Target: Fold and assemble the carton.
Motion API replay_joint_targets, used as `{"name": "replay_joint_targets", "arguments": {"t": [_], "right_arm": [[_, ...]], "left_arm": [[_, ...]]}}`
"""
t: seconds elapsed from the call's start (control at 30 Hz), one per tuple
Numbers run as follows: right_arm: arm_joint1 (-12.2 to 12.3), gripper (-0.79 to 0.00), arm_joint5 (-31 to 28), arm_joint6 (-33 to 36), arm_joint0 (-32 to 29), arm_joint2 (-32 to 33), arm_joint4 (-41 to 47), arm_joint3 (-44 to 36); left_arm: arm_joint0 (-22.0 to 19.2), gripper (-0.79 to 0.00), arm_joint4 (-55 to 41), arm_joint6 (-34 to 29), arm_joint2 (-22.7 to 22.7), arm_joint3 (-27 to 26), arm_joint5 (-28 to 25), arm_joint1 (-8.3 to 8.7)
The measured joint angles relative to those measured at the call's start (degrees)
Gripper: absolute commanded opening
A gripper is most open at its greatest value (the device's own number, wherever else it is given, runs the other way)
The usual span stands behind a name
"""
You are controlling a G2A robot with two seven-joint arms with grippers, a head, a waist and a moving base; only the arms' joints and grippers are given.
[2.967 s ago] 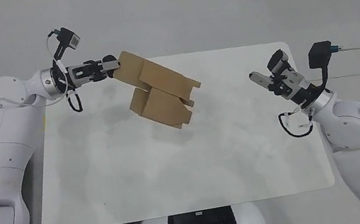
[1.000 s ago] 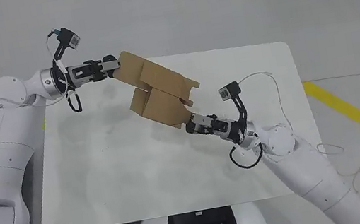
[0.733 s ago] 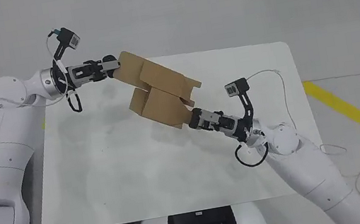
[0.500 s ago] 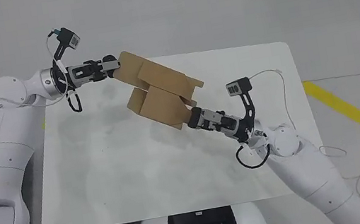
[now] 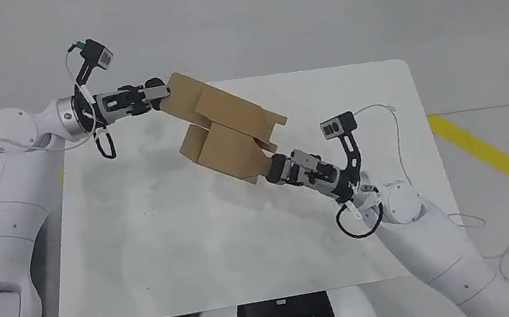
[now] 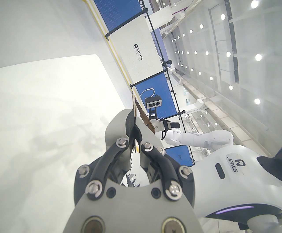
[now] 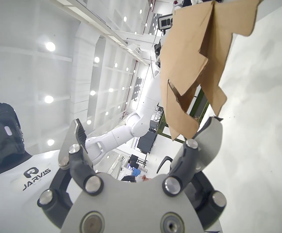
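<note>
Two arms: only the left one grips an end of a brown carton (image 5: 224, 128) held up over the far half of a white table (image 5: 202, 269).

Carton: plain brown cardboard, partly folded. Its flat panels meet at creases and its loose flaps jut out at angles. It hangs tilted, running from the table's far edge, left of the middle, toward the centre. The right wrist view shows the carton (image 7: 187, 66) with notched, rough-cut flap edges and one pointed corner hanging lowest.

Left gripper (image 5: 162, 92): at the carton's far-left corner, over the table's far edge. In its own wrist view the left gripper (image 6: 132, 118) has its black ribbed pads (image 6: 129, 123) pressed together on a thin cardboard edge of the carton (image 6: 141, 112), seen side-on as a narrow strip.

Right gripper (image 5: 274, 167): at the carton's near-right end, close to the table's centre. In its own wrist view the right gripper (image 7: 145, 123) has its smooth grey fingers (image 7: 211, 136) spread wide, clamping nothing. The pointed flap corner dips between them, just beside one finger; whether it touches that finger cannot be told.

Table: white, smooth and matt, with rounded corners and faint grey scuffs across its surface (image 6: 55, 99).
</note>
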Motion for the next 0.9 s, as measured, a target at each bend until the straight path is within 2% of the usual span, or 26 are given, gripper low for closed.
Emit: {"name": "replay_joint_targets", "arguments": {"t": [0.43, 0.9], "right_arm": [[-1.47, 0.0, 2.37, -5.17, 0.8, -3.39, -5.47, 3.3], [-1.86, 0.0, 0.52, -4.99, 0.04, -1.32, -2.89, 1.09]], "left_arm": [[0.0, -0.785, 0.0, 0.0, 0.0, 0.0, 0.0, 0.0], [0.0, -0.785, 0.0, 0.0, 0.0, 0.0, 0.0, 0.0]]}}
